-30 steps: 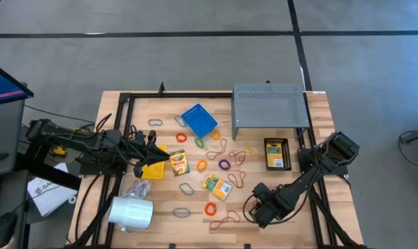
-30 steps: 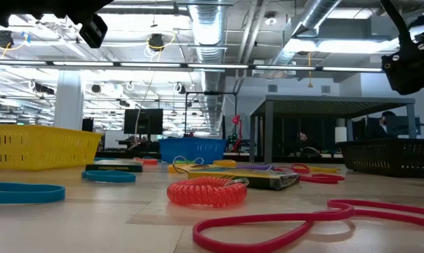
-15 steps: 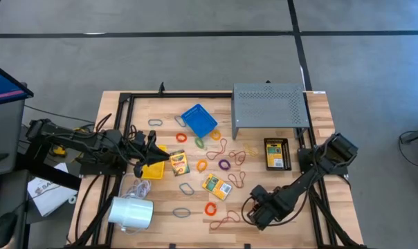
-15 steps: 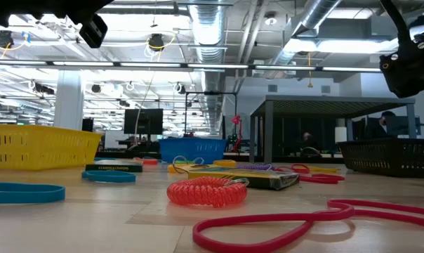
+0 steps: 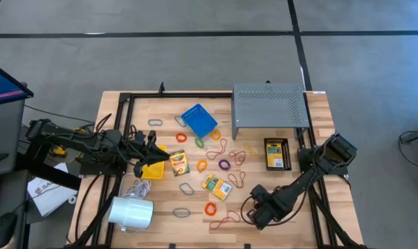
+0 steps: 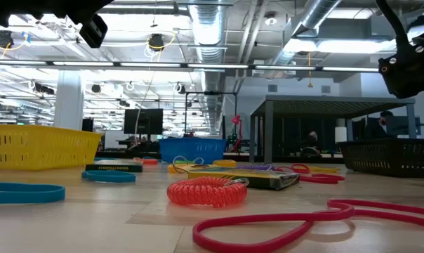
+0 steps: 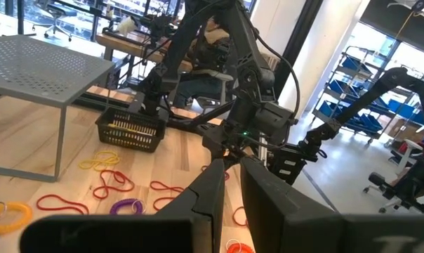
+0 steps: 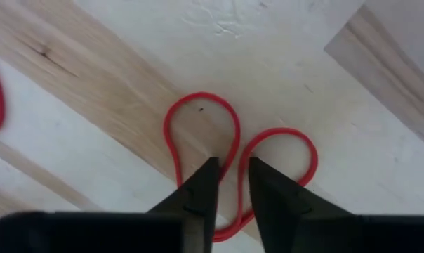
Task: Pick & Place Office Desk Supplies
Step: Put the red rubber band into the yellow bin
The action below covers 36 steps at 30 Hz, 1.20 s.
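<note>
Now the right gripper sits low at the table's front right, its jaws drawn nearly together around a strand of a red band; a second ago they stood wide. In the high view that arm has barely shifted, and the left arm has not moved at all.

Only the right wrist view shows the grip: the band lies looped on the wood, one strand running between the two fingertips. From above, the right gripper hides that contact, with another band showing just beside it.

The left gripper hangs over a yellow bin at the table's left, its jaws almost touching with nothing between them. Its wrist view looks across loose bands to a black basket and the grey shelf.

The low view shows up close a red coil in front of a crayon box, and a blue band at the left.

Around the middle lie other bands, clips, crayon boxes and a blue tray; a white cylinder lies at the front left. The shelf stands at the back, the basket near the right arm.
</note>
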### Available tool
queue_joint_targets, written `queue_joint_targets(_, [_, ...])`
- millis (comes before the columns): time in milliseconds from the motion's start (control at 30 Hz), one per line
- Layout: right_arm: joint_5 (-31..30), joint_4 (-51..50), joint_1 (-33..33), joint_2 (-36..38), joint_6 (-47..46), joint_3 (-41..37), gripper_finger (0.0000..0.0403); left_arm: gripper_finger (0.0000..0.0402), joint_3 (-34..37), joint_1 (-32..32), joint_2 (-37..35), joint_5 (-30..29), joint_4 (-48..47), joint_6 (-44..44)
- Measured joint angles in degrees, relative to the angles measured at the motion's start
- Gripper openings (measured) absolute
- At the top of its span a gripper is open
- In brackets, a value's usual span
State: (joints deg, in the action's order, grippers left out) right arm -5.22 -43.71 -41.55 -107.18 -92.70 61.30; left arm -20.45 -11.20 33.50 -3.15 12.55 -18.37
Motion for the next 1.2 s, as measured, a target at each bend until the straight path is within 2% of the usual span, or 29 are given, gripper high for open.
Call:
queue_joint_targets(200, [-0.6,0.3,0.0,0.0,0.1,0.0,0.0006,0.0044,0.0,0.0,0.0,0.0,0.0,0.1])
queue_joint_targets(600, [-1.1,-1.5,0.1,-0.4,2.1,3.4,0.0001,0.0044,0.0,0.0,0.0,0.0,0.1,0.1])
queue_joint_targets(700, [-2.3,1.9,-0.1,0.2,3.1,5.1,0.0000,0.0044,0.0,0.0,0.0,0.0,0.5,0.1])
queue_joint_targets(1200, [-13.4,1.1,0.9,10.6,3.1,5.5,0.0000,0.0044,0.0,0.0,0.0,0.0,3.5,-0.3])
